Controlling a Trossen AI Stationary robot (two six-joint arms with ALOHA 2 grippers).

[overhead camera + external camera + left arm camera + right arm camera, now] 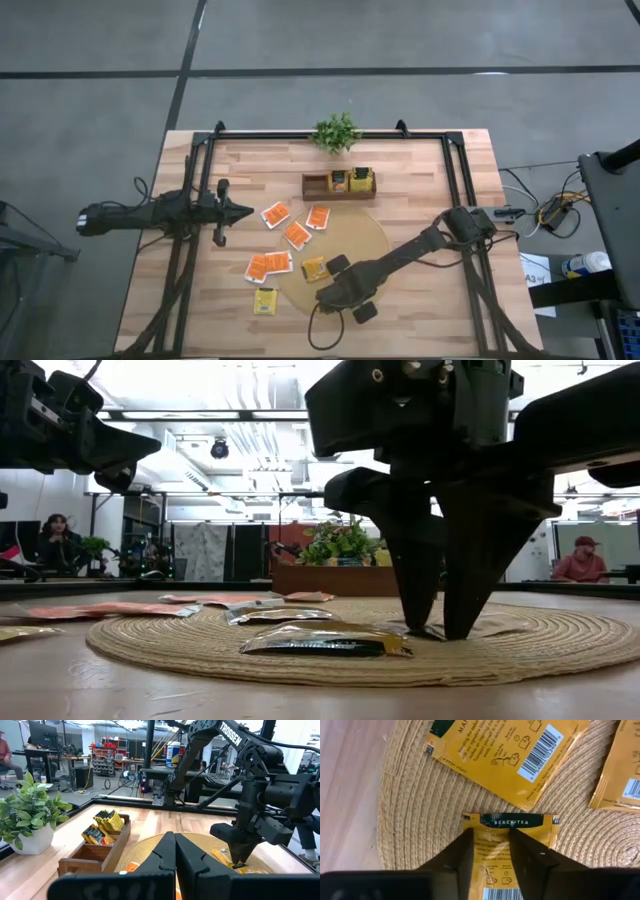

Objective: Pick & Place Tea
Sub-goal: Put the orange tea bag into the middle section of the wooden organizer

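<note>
**Observer:** What is your right end effector (490, 851) doing?

**Me:** It points straight down at the woven tan round mat (375, 232), its two dark fingers (454, 855) either side of a flat yellow foil tea packet with a dark "Black Tea" band (509, 830). The tips look to rest on the packet, pinching in from both sides; I judge the grip is forming, not yet secure. I come from above because the packet lies flat and gives no edge to catch from the side.

**Observer:** And around it?

**Me:** Two more yellow packets lie just beside it on the mat, one with a barcode (505, 755) facing up. Off the mat, orange-red packets with white edging (296, 234) are scattered on the pale wooden tabletop (420, 170), and one yellow packet (264, 300) lies alone near the front edge. Behind them is the small brown wooden box (338, 186), already holding yellow packets on edge; I take it as the destination.

**Observer:** The left arm?

**Me:** My left end effector (174, 851) waits closed and empty above the tabletop's left side, well apart from the tea, clear of the right arm's path. The small green potted plant (336, 132) sits at the far edge.
</note>
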